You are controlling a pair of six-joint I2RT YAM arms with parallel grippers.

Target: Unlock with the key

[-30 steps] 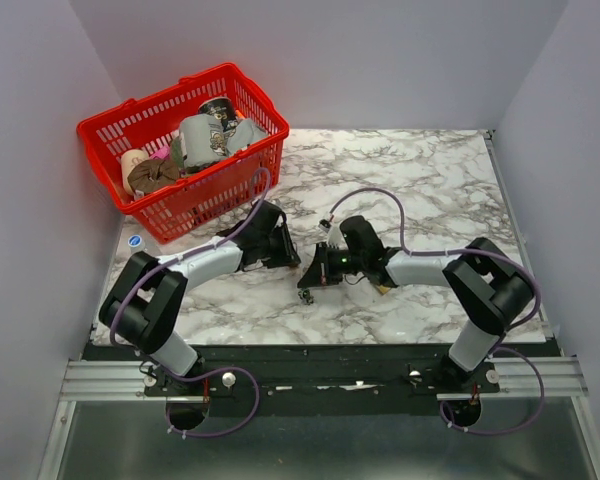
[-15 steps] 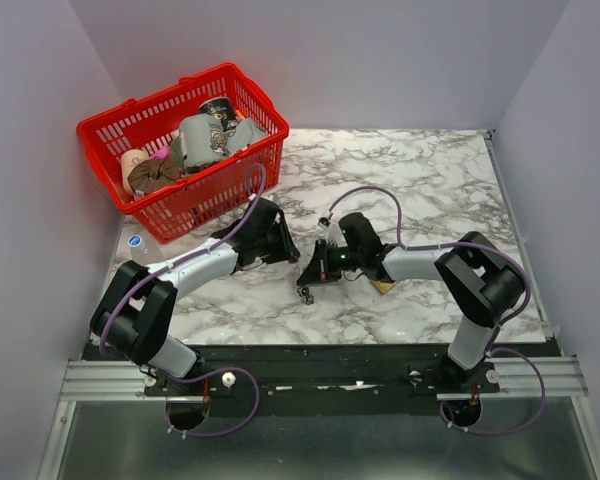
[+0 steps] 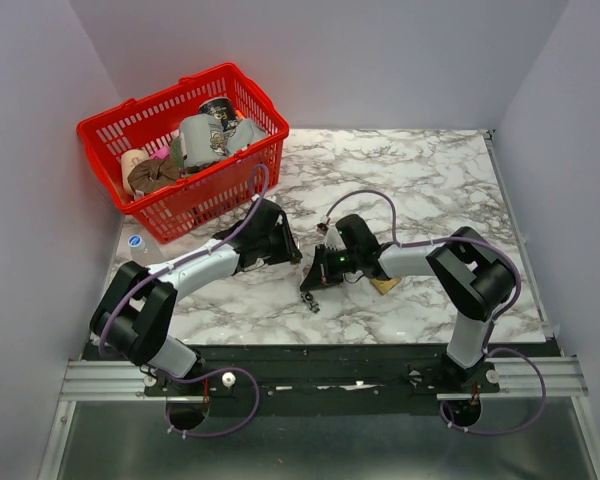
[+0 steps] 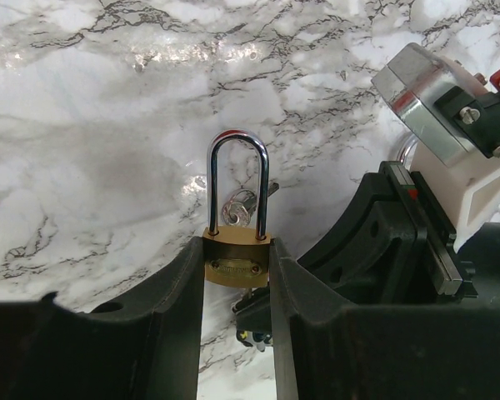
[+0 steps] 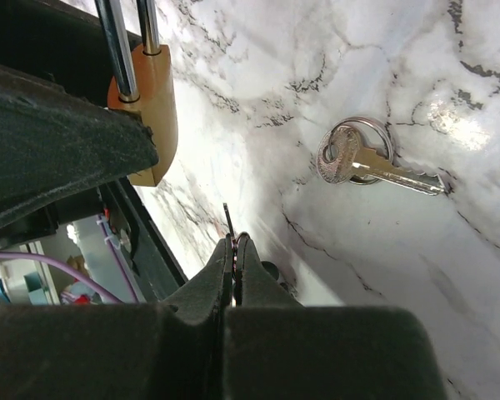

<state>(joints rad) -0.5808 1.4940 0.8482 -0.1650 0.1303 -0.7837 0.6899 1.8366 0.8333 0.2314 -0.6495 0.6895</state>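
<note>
My left gripper [image 4: 237,252] is shut on the body of a brass padlock [image 4: 237,260], its silver shackle [image 4: 237,179] pointing away over the marble. My right gripper [image 5: 235,243] is shut on the key [image 5: 228,222]; only the thin blade sticks out past the fingertips, edge-on. The blade tip is close below the padlock's [image 5: 147,108] bottom face; I cannot tell if it touches. In the top view the left gripper [image 3: 286,254] and the right gripper [image 3: 315,274] meet at the table's middle front.
A loose silver key on a ring [image 5: 360,163] lies on the marble beyond the padlock. A flat yellow thing [image 3: 385,285] lies beside the right arm. A red basket [image 3: 156,213] of several items stands at the back left.
My right gripper has shifted slightly down, away from the held padlock. The left arm has shifted slightly and still holds the padlock.
</note>
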